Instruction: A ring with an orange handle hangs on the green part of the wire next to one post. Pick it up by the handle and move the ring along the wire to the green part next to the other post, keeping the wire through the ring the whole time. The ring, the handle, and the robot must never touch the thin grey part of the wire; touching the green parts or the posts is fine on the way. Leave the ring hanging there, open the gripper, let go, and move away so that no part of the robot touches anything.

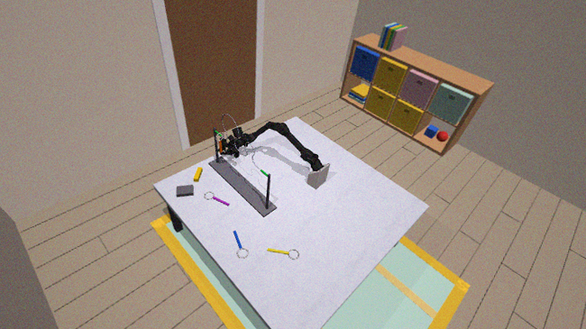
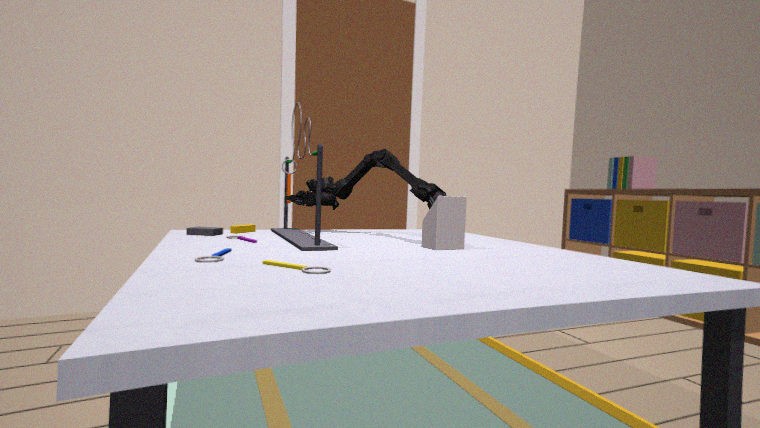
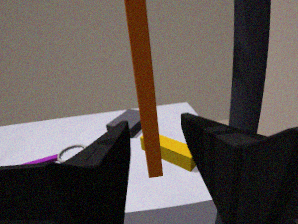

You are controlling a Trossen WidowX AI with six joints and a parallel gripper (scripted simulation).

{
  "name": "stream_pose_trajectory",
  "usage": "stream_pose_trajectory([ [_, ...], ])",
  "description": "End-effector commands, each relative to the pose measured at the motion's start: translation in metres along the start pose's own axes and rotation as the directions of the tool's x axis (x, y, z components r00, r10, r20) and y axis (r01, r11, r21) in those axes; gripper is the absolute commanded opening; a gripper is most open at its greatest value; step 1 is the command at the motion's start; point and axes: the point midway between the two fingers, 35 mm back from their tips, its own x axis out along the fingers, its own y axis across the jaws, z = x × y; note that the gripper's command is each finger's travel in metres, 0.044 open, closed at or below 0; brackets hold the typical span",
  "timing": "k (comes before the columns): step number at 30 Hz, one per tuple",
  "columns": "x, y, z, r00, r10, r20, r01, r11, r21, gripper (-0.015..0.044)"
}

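The orange handle [image 1: 220,146] [image 2: 288,186] [image 3: 142,75] hangs down beside the far post [image 1: 216,148] [image 2: 286,212] [image 3: 250,65]. Its ring [image 2: 282,166] hangs on the green wire part at that post. The other green part [image 1: 263,172] [image 2: 314,153] is at the near post [image 1: 268,192] [image 2: 319,196]. The thin grey wire arches up between them. My gripper [image 3: 155,124] is partly open at the handle's lower part. In the wrist view the handle's lower end shows between the fingers, nearer the left one, with gaps on both sides. The ring is outside the wrist view.
The far post stands just right of the handle in the wrist view, behind the right finger. A yellow block [image 1: 198,174] [image 2: 243,228] [image 3: 172,152] and a dark grey block [image 1: 184,190] [image 2: 204,231] lie beyond the stand. Purple [image 1: 221,201], blue [image 1: 237,239] and yellow [image 1: 277,251] handled rings lie on the table.
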Motion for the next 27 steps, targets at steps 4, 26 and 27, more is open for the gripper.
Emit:
stream_pose_trajectory([
  [4, 0.012, 0.001, -0.003, 1.000, -0.001, -0.005, 0.001, 1.000, 0.003, 0.0160],
  [26, 0.017, 0.002, -0.003, 1.000, -0.001, -0.005, 0.001, 1.000, 0.003, 0.0160],
  [27, 0.017, 0.002, -0.003, 1.000, -0.001, -0.005, 0.001, 1.000, 0.003, 0.0160],
])
